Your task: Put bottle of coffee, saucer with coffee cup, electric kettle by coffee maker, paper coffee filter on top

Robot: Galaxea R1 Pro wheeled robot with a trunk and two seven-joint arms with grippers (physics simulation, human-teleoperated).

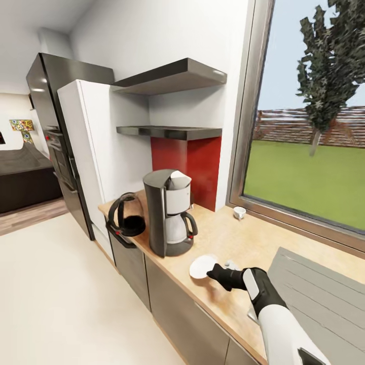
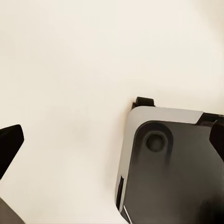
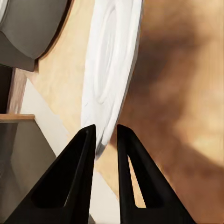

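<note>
The coffee maker point(image 1: 170, 213) stands on the kitchen countertop point(image 1: 238, 243), and everything else is placed from it. Just beside it, toward the tall white cabinet point(image 1: 86, 147), sits the electric kettle point(image 1: 126, 215) at the counter's end. On the window side of the coffee maker, near the front edge of the counter, the saucer point(image 1: 202, 266) is tilted up off the wood, its rim pinched by the right gripper point(image 1: 212, 272). In the right wrist view the saucer point(image 3: 109, 70) stands nearly on edge, with the two black fingers point(image 3: 74, 177) drawn close together on its lower rim. The coffee cup point(image 1: 239, 212) rests farther back from the coffee maker, close to the window frame. The left gripper's black fingertips point(image 2: 9, 144) show at the picture's edges, spread wide apart above pale floor and the robot's base point(image 2: 172, 168).
</note>
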